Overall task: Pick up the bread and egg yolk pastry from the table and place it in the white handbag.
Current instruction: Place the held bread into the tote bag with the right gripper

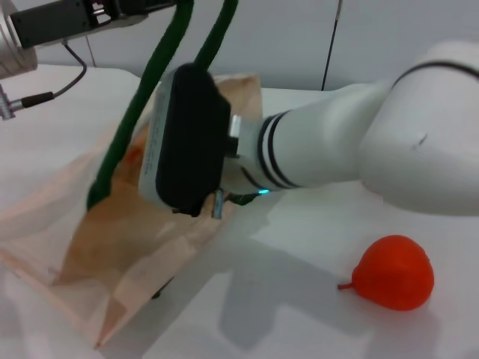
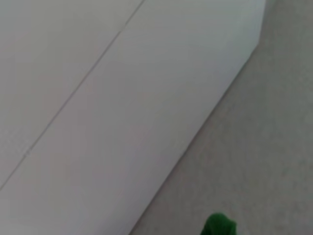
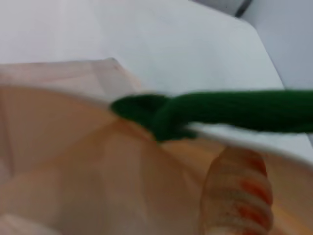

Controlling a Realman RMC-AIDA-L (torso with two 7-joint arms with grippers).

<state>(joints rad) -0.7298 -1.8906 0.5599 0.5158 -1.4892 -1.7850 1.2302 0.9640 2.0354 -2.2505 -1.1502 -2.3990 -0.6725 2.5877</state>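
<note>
The white handbag (image 1: 112,247) lies on the table with its mouth pulled open. Its dark green handles (image 1: 150,82) rise taut to my left gripper (image 1: 142,6) at the top edge, which is shut on them; a bit of green handle (image 2: 218,226) shows in the left wrist view. My right gripper (image 1: 183,146) reaches into the bag's mouth, its tip hidden behind the black wrist body. The right wrist view shows the bread (image 3: 237,196), orange and cream striped, inside the bag (image 3: 73,161) under a green handle (image 3: 220,112). The egg yolk pastry is out of view.
A red-orange pear-shaped fruit (image 1: 393,271) lies on the white table (image 1: 299,299) at the front right. The right arm's thick white body (image 1: 389,142) spans the middle right. A cable and plug (image 1: 30,97) hang from the left arm at the far left.
</note>
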